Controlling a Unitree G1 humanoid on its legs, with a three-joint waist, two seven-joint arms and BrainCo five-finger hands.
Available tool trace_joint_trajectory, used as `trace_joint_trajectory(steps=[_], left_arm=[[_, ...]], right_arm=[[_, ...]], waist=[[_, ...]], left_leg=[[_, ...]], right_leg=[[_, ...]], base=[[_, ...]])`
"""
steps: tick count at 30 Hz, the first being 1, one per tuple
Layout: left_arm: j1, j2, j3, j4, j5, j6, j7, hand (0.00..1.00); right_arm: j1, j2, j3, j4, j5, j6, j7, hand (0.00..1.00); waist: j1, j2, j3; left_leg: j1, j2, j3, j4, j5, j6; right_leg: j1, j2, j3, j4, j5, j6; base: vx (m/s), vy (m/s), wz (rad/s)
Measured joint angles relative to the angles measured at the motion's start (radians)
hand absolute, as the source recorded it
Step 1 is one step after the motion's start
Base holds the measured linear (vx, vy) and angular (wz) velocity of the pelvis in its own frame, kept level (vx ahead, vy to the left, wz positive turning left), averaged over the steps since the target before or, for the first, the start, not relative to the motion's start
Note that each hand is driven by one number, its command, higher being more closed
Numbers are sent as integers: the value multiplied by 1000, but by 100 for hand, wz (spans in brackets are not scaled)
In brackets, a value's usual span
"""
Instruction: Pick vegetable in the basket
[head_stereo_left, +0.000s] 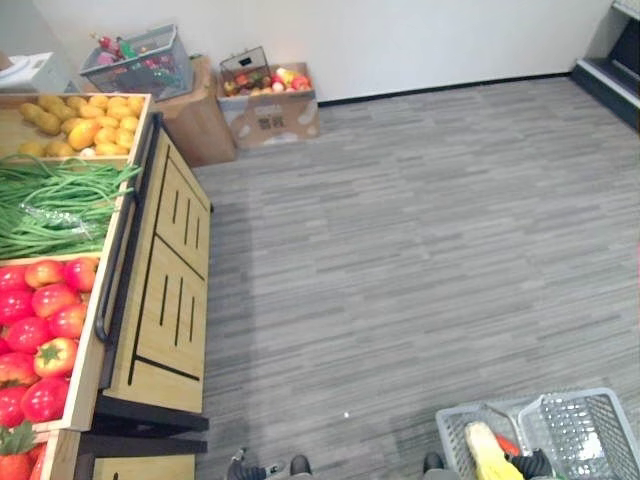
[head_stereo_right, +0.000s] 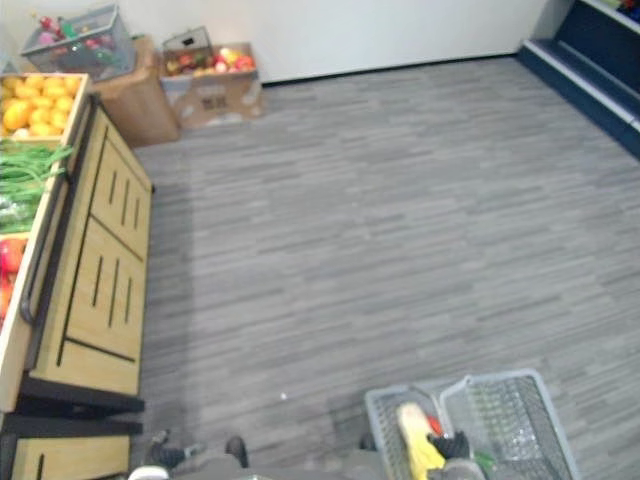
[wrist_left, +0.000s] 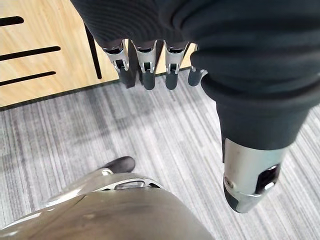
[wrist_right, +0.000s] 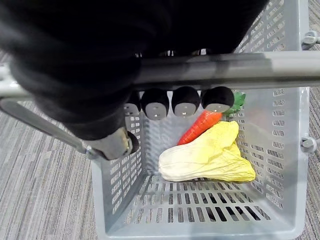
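Cabbage (wrist_right: 207, 157), carrot (wrist_right: 200, 126) in basket (wrist_right: 200, 220) beneath right hand (wrist_right: 186, 101) curled round handle (wrist_right: 260, 70).

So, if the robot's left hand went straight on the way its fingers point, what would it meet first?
The left hand would probably meet the floor first, beside the wooden stand; depth is unclear.

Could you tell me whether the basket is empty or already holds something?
Not empty: a cabbage and a carrot lie in the basket.
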Motion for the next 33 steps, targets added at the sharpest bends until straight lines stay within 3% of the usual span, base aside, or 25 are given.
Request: trace_joint_trajectory(steps=[10,13,14,15,17,19,20,21,23,24,25,26,28,33], left_arm=[[5,20,-1,3,10,1,-13,0],[12,20,-21,9,10,1,-15,0],[17,26,-23,8,10,1,-15,0],[26,29,-24,9,10,1,-15,0],[36,25,-23,7,10,2,-17,0],[35,27,-17,8,9,8,-17,0],[33,27,-8,8,9,15,-17,0],[33,25,4,7,8,15,-17,0],[36,21,36,7,6,16,-18,0],[36,22,47,7,6,16,-18,0],[31,16,68,9,6,19,-17,0],[20,-33,83,9,6,15,-18,0],[12,-46,92,10,7,15,-18,0],[12,-56,98,10,7,16,-16,0]], right_arm=[[3,35,-73,37,-1,6,5,100],[7,32,-109,37,-1,13,2,100],[11,37,-109,37,-1,16,2,100],[18,43,-109,35,-1,18,2,100],[26,55,-106,30,1,16,2,100],[23,66,-92,27,0,14,5,100],[13,73,-78,26,0,13,5,100],[12,75,-77,26,0,13,6,100],[10,77,-78,26,1,14,7,100],[14,80,-79,27,0,15,7,100],[13,76,-83,30,0,17,4,100],[9,51,-112,32,0,18,2,100],[2,45,-120,32,1,18,2,100],[22,43,-125,42,2,19,5,100]], waist=[[16,-41,-24],[17,-32,-18],[19,-34,-15],[23,-40,-14],[17,-29,-14],[18,-31,-13],[18,-25,-10],[17,-22,-8],[9,-27,-3],[9,-42,-1],[10,-48,3],[21,-2,-2],[24,25,-3],[18,38,-16]], left_leg=[[8,-39,-37,-37,-1,6],[13,-40,-67,26,-70,24],[30,-42,-76,61,-101,30],[51,-41,-85,89,-123,43],[81,-31,-113,99,-147,68],[82,-24,-128,100,-154,75],[80,-17,-138,95,-154,75],[81,-12,-141,94,-153,74],[97,-14,-158,94,-153,58],[107,-26,-161,95,-158,51],[120,-32,-175,96,-167,36],[113,1,-183,96,-171,30],[115,25,-183,93,-168,27],[115,61,-187,94,-144,-3]], right_leg=[[10,-36,-35,27,-17,22],[-69,-54,-17,287,-19,32],[-113,-62,18,443,7,18],[-151,-62,44,555,69,-21],[-190,-57,58,662,128,-38],[-204,-34,42,656,-2,-41],[-229,4,21,624,-68,-62],[-238,23,13,592,-80,-70],[-219,70,14,372,-52,-54],[-200,70,25,307,7,-58],[-170,69,23,283,-29,-75],[-164,105,8,268,-34,-85],[-156,129,-4,247,-41,-97],[-105,162,-37,179,-49,-110]], base=[[41,17,11],[69,64,23],[88,118,27],[107,114,28],[146,65,30],[171,10,25],[168,-25,21],[183,-67,28],[226,-129,44],[260,-206,39],[227,-186,22],[216,-174,12],[188,-156,1],[80,-90,14]])
